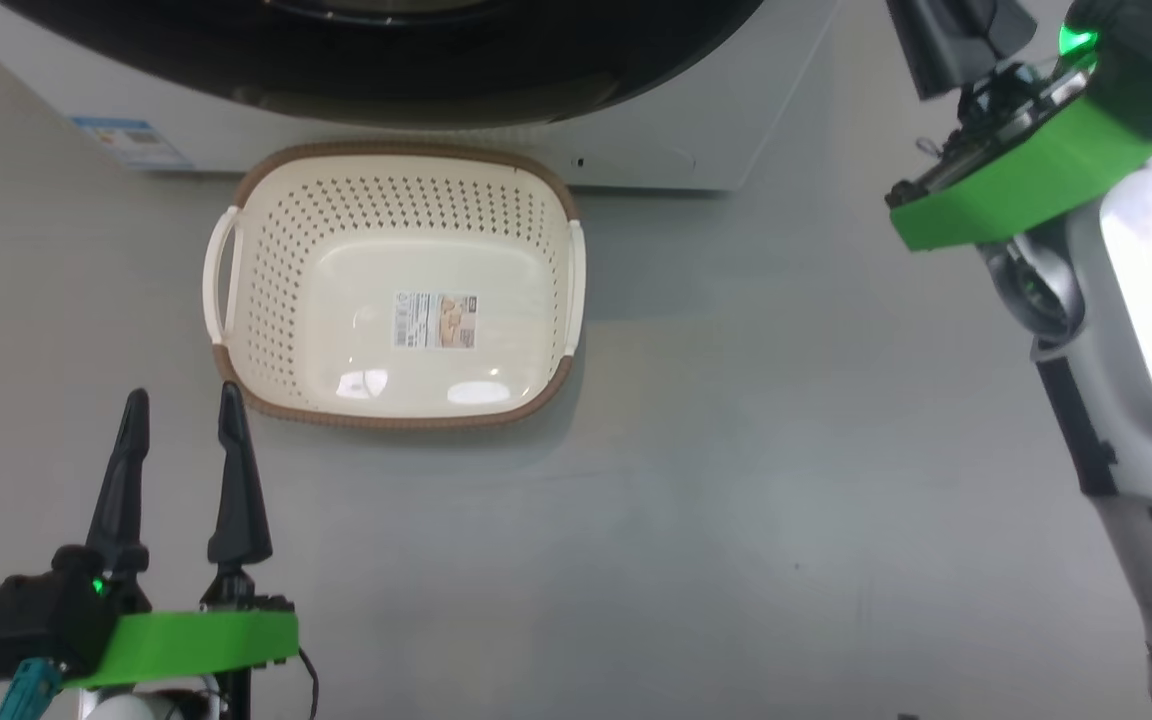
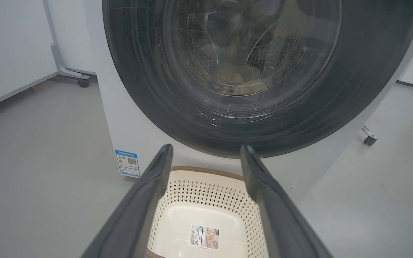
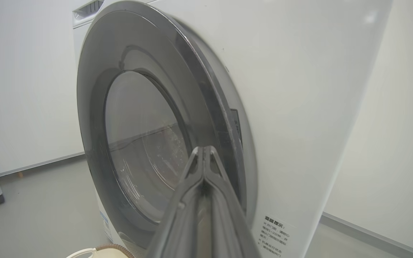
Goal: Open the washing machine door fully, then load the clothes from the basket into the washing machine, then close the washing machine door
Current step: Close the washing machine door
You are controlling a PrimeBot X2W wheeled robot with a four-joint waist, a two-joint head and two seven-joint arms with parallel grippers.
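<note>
Washing machine door [image 2: 228,129] shut; basket [image 1: 396,180] just before it; left claw [image 1: 183,392] spread; right claw [image 3: 204,149] clenched empty.

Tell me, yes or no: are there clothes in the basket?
No, in the head view the basket shows a bare bottom with just its label.

The basket [image 1: 396,240] sits on the floor [image 1: 736,480] just before the washing machine [image 1: 656,130] (below its door [image 1: 386,70]), with the left end effector [image 1: 183,395] beside it.

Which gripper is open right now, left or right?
The left gripper: its two fingers stand spread apart beside the basket. The right gripper has its fingers pressed together, near the washing machine door.
</note>
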